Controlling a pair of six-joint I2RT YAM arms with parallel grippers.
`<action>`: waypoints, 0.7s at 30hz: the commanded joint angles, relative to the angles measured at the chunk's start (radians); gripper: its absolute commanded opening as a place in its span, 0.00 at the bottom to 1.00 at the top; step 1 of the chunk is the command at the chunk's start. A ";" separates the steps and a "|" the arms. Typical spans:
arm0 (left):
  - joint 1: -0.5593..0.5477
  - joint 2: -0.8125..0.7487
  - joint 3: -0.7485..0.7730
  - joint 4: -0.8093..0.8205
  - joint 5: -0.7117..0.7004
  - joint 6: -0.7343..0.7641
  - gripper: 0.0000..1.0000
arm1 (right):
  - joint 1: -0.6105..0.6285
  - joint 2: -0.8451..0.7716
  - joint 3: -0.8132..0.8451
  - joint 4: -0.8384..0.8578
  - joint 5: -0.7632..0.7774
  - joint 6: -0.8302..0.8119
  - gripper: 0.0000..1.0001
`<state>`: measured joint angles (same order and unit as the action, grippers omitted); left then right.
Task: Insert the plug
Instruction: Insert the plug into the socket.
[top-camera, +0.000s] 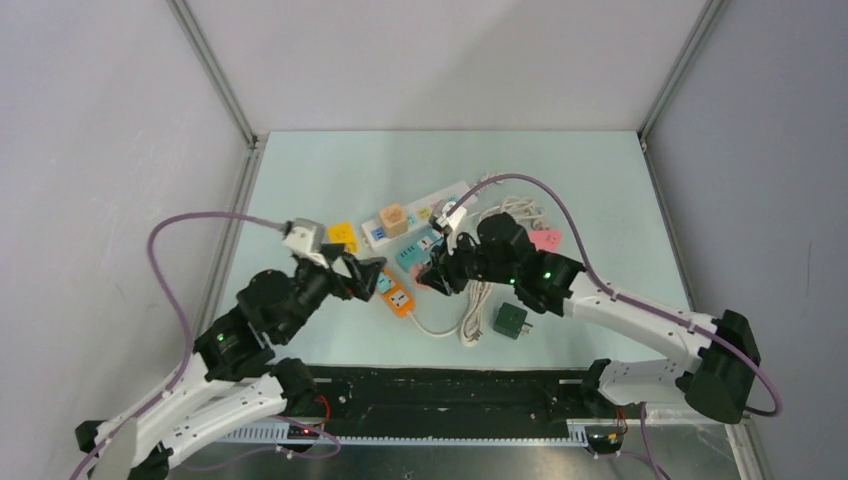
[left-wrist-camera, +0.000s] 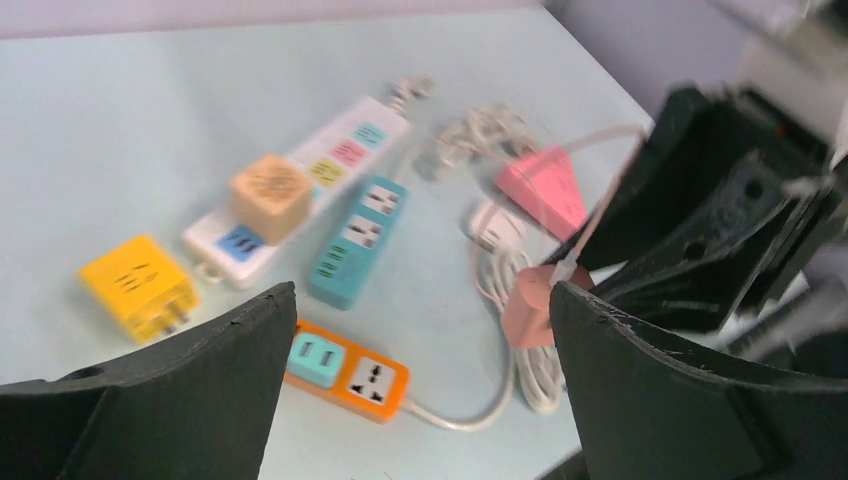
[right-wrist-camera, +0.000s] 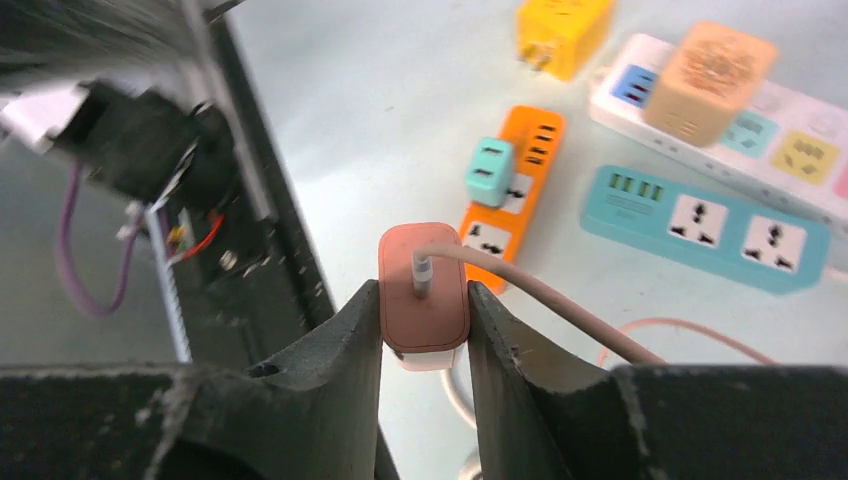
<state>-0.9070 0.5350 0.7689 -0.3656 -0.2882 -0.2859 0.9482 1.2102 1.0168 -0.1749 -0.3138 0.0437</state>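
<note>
Bright, even, diffuse light, faint soft shadows; left wrist view motion-blurred, right wrist view sharper.

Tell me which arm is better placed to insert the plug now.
Right. The right gripper is shut on the pink plug, close to the orange power strip, which shows a free socket. The left gripper is wide open, holding nothing.

Above the orange power strip (top-camera: 398, 299) the way down is tight. The left gripper (top-camera: 367, 275), jaws spread wide, crowds its far-left end. The right gripper (top-camera: 433, 278), clamped on a pink plug (right-wrist-camera: 424, 300), hangs just right of it. A teal adapter (right-wrist-camera: 489, 172) sits plugged into it; the socket (right-wrist-camera: 490, 240) at the cord end lies bare. A teal power strip (top-camera: 420, 250) lies close behind and a cable coil (top-camera: 478, 312) to the right. Bare table (top-camera: 370, 340) opens in front.
</note>
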 joint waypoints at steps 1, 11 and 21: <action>0.005 -0.094 -0.013 -0.052 -0.389 -0.120 1.00 | 0.054 0.065 -0.053 0.274 0.383 0.182 0.00; 0.005 -0.170 0.012 -0.226 -0.543 -0.187 1.00 | 0.244 0.284 -0.099 0.396 0.851 0.398 0.00; 0.005 -0.166 -0.002 -0.244 -0.544 -0.198 1.00 | 0.287 0.459 -0.110 0.504 0.907 0.408 0.00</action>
<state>-0.9066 0.3645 0.7620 -0.6018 -0.7948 -0.4530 1.2282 1.6421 0.9066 0.2256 0.5369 0.4198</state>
